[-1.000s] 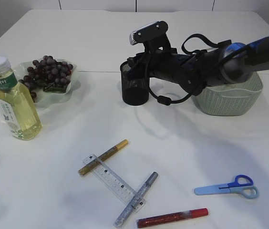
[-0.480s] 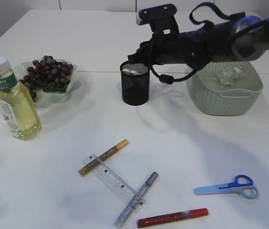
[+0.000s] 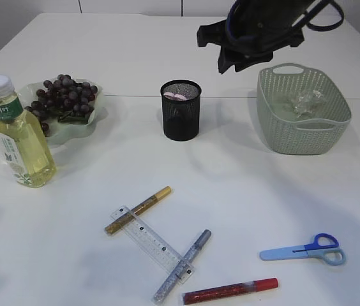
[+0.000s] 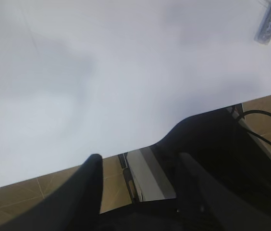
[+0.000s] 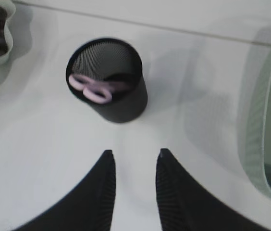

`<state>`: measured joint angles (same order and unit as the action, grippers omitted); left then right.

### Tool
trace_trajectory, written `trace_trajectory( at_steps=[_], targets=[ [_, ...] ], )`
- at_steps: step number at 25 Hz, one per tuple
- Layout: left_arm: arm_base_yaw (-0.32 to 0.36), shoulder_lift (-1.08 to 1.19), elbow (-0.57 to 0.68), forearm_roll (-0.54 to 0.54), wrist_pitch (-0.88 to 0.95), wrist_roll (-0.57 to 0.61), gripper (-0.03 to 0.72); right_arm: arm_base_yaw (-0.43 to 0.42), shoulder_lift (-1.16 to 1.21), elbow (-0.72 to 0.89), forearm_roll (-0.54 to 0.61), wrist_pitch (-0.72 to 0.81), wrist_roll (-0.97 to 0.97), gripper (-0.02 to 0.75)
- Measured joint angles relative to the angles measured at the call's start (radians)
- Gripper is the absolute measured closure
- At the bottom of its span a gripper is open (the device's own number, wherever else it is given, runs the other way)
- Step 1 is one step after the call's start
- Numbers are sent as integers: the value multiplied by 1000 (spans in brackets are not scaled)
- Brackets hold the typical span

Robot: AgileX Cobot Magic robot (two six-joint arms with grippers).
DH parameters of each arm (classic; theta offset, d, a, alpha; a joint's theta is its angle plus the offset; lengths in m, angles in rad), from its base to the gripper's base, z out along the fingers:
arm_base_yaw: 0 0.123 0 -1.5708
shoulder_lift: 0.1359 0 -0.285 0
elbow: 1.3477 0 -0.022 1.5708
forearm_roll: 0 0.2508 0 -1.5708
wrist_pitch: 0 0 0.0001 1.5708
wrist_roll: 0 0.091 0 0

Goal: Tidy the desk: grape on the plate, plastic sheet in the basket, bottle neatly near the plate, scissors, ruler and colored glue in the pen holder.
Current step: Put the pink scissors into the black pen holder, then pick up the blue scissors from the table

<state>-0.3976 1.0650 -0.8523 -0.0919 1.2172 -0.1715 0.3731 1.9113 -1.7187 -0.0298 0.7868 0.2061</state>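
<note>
Pink scissors (image 5: 93,88) sit in the mesh pen holder (image 3: 180,109); right gripper (image 5: 134,168) hovers above, released and empty. Next likely: the clear plastic in the green basket.

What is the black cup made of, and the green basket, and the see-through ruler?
The black cup looks like metal mesh with a matte finish: tiny holes show all over its wall. The green basket looks like matte molded plastic with a woven pattern of small holes. The ruler looks like clear, shiny plastic, since the table and the glue sticks show through it.
</note>
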Motion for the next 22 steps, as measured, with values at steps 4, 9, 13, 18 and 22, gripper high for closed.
trace_trajectory(
  at_steps=[4,9,13,18,22],
  targets=[
    [0,0,0,0,-1,36,326,0,-39,-32,81,236,0,494],
    [0,0,0,1,-1,60,326,0,-44,-34,168,411,21,494],
    [0,0,0,1,6,66,326,0,-44,-34,179,441,54,492],
    [0,0,0,2,7,66,326,0,-46,-34,190,445,104,367],
    [0,0,0,2,7,66,326,0,-46,-28,196,447,135,244]
  ],
)
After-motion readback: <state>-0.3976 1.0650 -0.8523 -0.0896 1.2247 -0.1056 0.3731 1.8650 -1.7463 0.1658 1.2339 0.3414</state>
